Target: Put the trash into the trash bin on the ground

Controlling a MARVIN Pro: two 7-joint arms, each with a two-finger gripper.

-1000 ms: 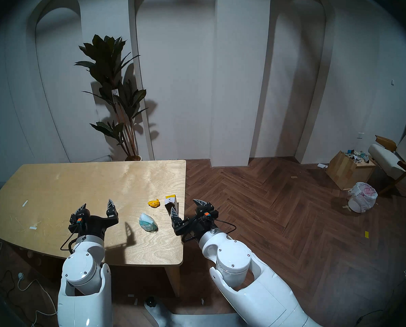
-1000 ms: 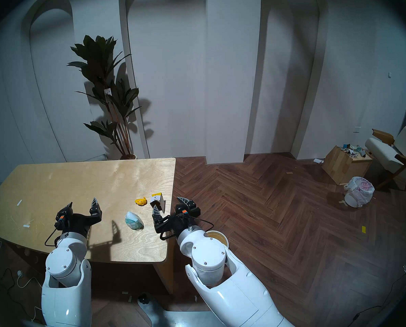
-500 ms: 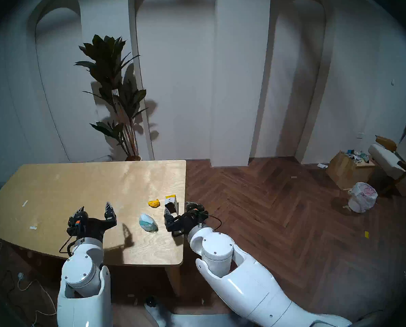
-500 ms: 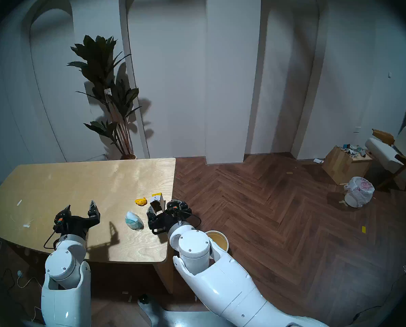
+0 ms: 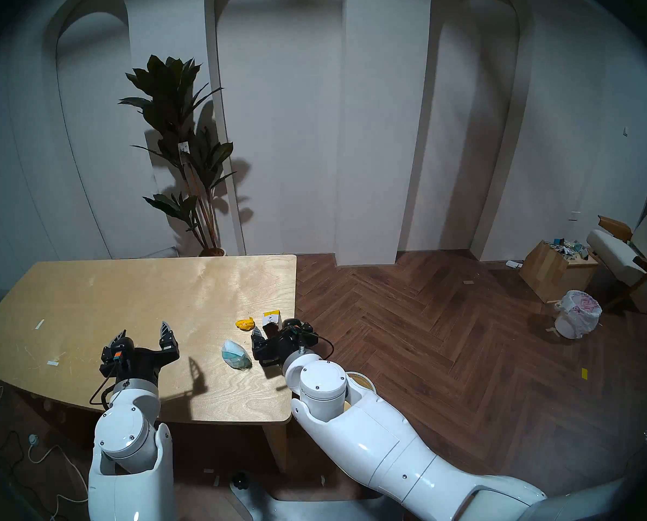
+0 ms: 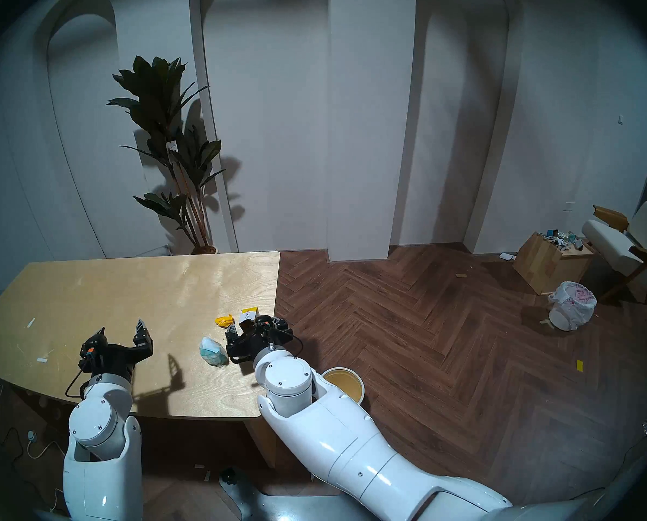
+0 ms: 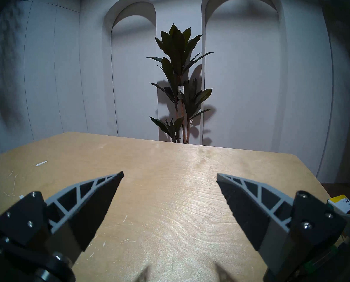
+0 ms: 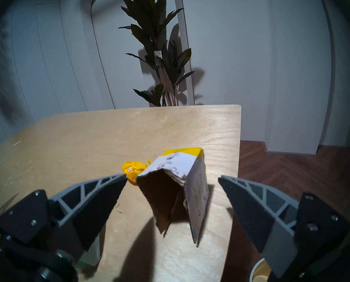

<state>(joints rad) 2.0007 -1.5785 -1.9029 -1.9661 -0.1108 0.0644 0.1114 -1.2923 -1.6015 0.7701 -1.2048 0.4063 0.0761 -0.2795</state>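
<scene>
Trash on the desk [image 5: 126, 283] near its right edge: white-and-yellow carton [image 8: 182, 186] just beside yellow paper lump [image 8: 133, 169], teal-and-white wrapper [image 5: 236, 355] nearer the robot; cream trash bin [image 6: 346, 384] on the floor beside the desk, partly hidden under the right arm. Right tool [image 8: 173, 178] angled slightly down over the desk edge, spread wide, released, fingers either side of the carton without touching. Left tool [image 7: 170, 176] level above bare desk, spread wide, grasping nothing.
</scene>
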